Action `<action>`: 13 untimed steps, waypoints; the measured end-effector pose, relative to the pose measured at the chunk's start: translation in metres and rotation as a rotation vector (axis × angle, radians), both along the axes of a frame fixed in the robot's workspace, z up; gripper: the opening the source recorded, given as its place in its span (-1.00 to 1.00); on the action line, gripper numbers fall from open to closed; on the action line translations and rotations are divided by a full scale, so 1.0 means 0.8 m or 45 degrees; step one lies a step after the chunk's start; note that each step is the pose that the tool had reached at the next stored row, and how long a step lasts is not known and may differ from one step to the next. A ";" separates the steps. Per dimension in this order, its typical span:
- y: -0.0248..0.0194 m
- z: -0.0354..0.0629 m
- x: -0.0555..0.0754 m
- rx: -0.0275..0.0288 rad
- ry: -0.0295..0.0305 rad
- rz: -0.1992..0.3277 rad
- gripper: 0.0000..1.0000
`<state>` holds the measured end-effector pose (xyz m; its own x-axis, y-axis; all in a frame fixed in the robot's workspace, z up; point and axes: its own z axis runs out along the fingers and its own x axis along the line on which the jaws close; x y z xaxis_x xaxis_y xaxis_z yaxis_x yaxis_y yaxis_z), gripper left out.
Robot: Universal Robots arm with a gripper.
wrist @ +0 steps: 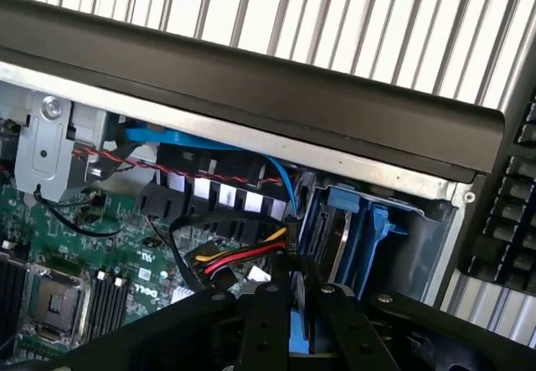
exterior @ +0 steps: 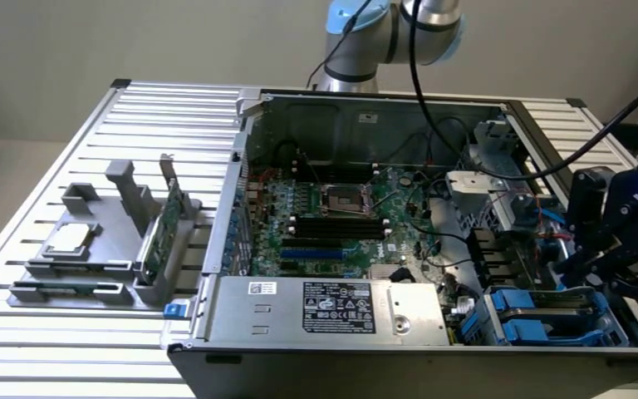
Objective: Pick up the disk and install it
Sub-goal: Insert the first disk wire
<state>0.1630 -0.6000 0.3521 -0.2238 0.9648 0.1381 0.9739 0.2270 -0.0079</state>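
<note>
Claw (wrist: 291,304) clamped on the disk (wrist: 296,337)

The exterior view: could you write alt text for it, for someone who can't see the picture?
An open computer case lies on a slatted metal table with its green motherboard exposed, and a dark robot gripper reaches over the blue drive bay at the exterior view's right. A grey rack at the left holds a small square chip and a green circuit card.

An open computer case (exterior: 408,249) leaves room from above over its circuit board (exterior: 331,224), while loose cables (wrist: 226,258), blue drive bays (exterior: 547,316) and the case wall (wrist: 251,95) crowd one corner.
</note>
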 end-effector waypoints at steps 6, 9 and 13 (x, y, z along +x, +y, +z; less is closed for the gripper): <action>0.0000 0.000 0.000 -0.0241 -0.0016 -0.070 -0.67; 0.0000 -0.001 -0.002 -0.0551 -0.0054 -0.088 -0.67; 0.0000 -0.001 -0.004 -0.0899 -0.0088 -0.107 -0.67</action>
<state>0.1600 -0.6000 0.3514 -0.1428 0.9874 0.0679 0.9895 0.1440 -0.0142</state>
